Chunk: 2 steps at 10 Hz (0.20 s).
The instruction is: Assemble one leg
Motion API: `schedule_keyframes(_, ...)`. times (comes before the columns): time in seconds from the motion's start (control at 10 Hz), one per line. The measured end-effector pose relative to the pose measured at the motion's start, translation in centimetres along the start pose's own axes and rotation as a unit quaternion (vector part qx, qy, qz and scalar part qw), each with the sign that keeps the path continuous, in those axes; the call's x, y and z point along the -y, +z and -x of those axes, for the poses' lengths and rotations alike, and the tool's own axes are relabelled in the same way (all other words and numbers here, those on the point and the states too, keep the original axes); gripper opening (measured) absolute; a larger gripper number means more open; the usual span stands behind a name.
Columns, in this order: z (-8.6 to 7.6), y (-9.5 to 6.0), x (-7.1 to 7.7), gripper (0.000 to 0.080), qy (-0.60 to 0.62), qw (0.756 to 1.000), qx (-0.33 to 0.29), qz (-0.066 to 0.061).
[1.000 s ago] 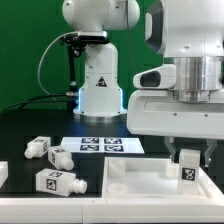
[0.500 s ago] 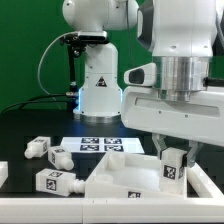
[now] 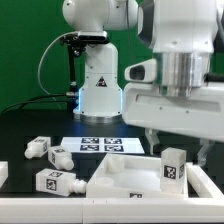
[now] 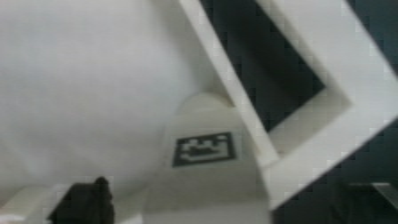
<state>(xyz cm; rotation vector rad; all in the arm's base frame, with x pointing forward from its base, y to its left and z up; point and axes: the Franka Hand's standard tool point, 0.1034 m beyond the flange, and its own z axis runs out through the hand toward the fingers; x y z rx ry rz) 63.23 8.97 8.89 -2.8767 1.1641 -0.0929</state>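
Exterior view first: the leg (image 3: 173, 168) stands upright on the wide white panel (image 3: 120, 175), toward the counter's (image 3: 20, 135) near edge on the exterior view's right, its tag facing the camera; the gripper (image 3: 176, 140) hangs just above it, both fingers showing below the big wrist housing, spread wide to either side of the leg, so the jaws are open. Three more tagged white posts (image 3: 52, 156) lie loose toward the near edge on the exterior view's left; the marker board (image 3: 103, 144) sits flat further back, in front of the robot's base (image 3: 98, 85).

Wrist view now: the leg (image 4: 210, 150) fills the middle, tag plain to see; a dark fingertip (image 4: 86, 200) shows beside it, apparently not touching, and the second finger is not clearly visible.

The step looks like seating the leg into the panel; doing it well likely means keeping the post vertical, gripping squarely on its flat sides, and turning without tilting; a skewed grip could tip the panel.
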Motion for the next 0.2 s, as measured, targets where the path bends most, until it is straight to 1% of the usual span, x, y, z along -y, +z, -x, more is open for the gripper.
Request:
schedule_keyframes(0.1,0.36,-1.47,0.48,0.0623,-0.003,1.000,0.004,-0.003)
schedule_keyframes(0.2,0.45,-2.46,0.73,0.0645,-0.003,1.000,0.010,-0.002)
